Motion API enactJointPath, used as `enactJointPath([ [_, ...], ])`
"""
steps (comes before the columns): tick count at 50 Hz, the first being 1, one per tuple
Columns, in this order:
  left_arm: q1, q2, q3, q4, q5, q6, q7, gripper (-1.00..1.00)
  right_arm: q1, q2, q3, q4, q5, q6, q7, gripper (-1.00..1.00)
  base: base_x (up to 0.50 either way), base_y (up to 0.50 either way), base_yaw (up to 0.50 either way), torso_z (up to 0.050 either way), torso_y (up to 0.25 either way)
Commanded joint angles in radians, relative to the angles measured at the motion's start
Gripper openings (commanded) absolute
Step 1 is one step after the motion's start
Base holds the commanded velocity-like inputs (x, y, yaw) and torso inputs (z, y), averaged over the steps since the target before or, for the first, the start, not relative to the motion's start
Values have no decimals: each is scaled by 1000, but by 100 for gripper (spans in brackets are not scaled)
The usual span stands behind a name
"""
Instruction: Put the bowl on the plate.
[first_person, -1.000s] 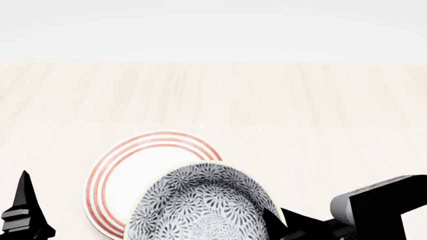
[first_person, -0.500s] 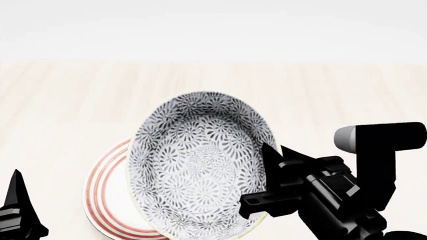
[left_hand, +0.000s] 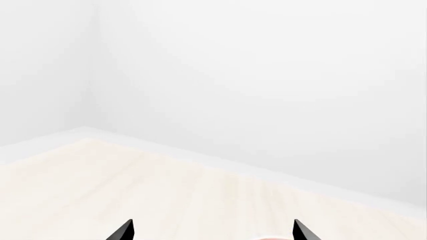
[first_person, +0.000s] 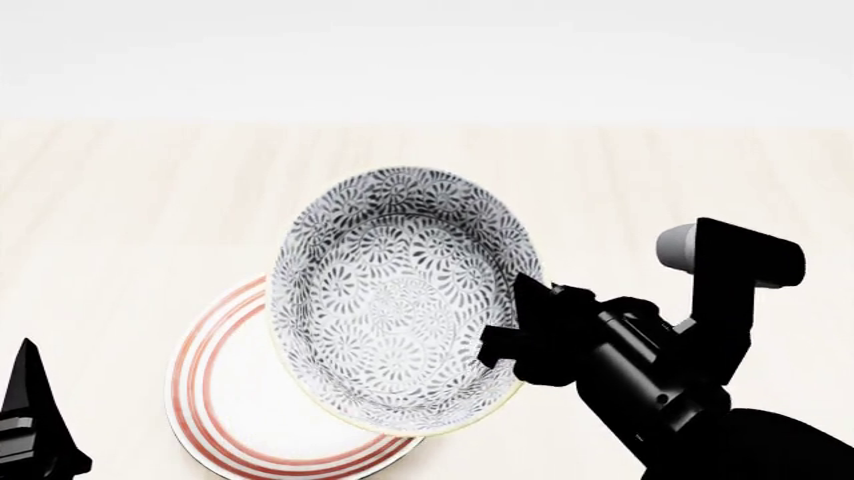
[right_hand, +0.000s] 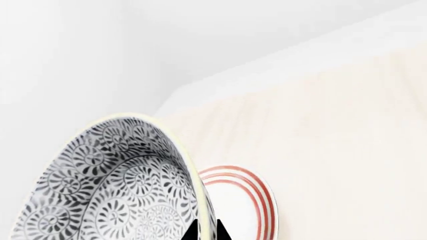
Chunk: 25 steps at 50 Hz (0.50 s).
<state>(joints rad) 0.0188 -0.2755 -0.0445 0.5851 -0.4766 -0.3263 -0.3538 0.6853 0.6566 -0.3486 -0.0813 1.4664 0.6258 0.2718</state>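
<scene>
Two dishes on pale wood tabletop (first_person: 667, 170). Bowl (first_person: 387, 300) is lifted and tilted, its patterned inside facing the head camera, and it overlaps the far-right part of the plate (first_person: 220, 400) in that view. Plate lies flat near the tabletop's near edge, red rings showing on its left and near side. Bowl looks clear of the plate, though contact at its low rim can't be ruled out from here.

Right gripper (first_person: 514, 335) pinches the bowl's right rim, one black finger inside the wall and one outside. Right wrist view confirms: fingertips (right_hand: 207, 231) straddle the pale yellowish rim of the bowl (right_hand: 113, 190), with the plate (right_hand: 250, 200) beyond it on the wood.

Left gripper (first_person: 34, 420) sits by the tabletop's near-left corner, apart from both dishes. In the left wrist view its two fingertips (left_hand: 123, 231) stand spread with nothing between them, and a sliver of plate (left_hand: 270, 238) shows at frame bottom.
</scene>
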Motion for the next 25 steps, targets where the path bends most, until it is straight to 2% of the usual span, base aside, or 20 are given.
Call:
enactJointPath([
  [1,-1,-3,8,-3,-2,4,0,100,125,-128,-36,302,15,16,-76,-100,0,0,0,0,0],
  [14,20,-9,9,16,-13,10,-2,100,264,-249,-113,608,-90,-3,-159,-100,0,0,0,0,1],
  [25,40,-14,6,37,-25,14,-6,100,426,-401,-225,966,-221,-42,-356,-100,0,0,0,0,0],
])
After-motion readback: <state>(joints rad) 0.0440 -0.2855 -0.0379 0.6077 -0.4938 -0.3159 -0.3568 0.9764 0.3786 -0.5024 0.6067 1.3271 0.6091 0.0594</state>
